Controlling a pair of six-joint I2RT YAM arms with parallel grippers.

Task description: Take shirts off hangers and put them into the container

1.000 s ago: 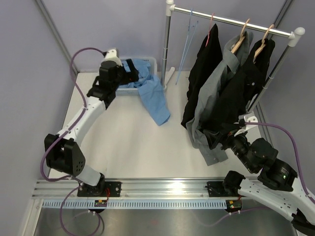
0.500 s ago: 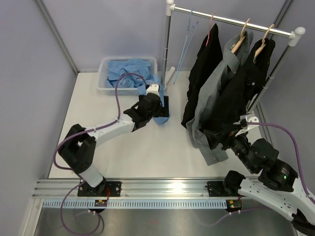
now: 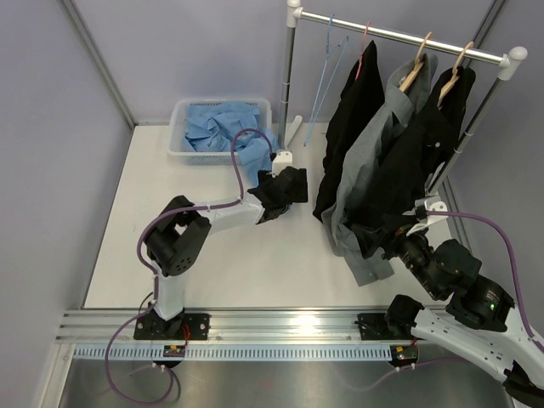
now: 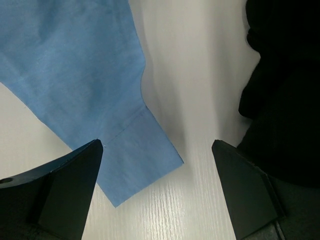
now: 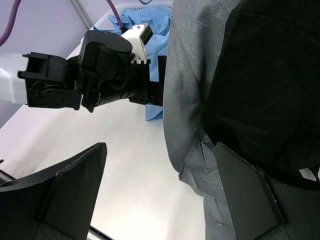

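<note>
So the light blue shirt [image 3: 217,127] is mostly in the basket [image 3: 175,127], which sits at the far left corner of the table [image 3: 212,272]. One sleeve [image 4: 85,70] spills over the rim, though, and lies flat on the table toward the middle. The left gripper [image 4: 157,146] hangs right above the cuff [image 4: 142,157] with its jaws spread wide and nothing in them. The cuff sits between the two fingers but neither one touches it, as far as I can tell.

My guess is the job now is tidying that sleeve into the basket. A shirt like this is light and totally floppy, so it won't hold any shape and will just trail behind wherever it's pinched. I'd grab at the cuff, since the doubled fabric there gives the fingers something thicker to bite. Lying flat on a smooth table, thin cloth can slip out from under the fingertips, so come down square on it.

Over on the far right side, the grey shirt [image 5: 187,90] and two black shirts [image 3: 348,127] hang from the rail [image 3: 399,36] on their hangers [image 3: 416,59]. The right gripper [image 5: 160,145] sits well above the table, just beside the grey hem, also wide open and empty.
</note>
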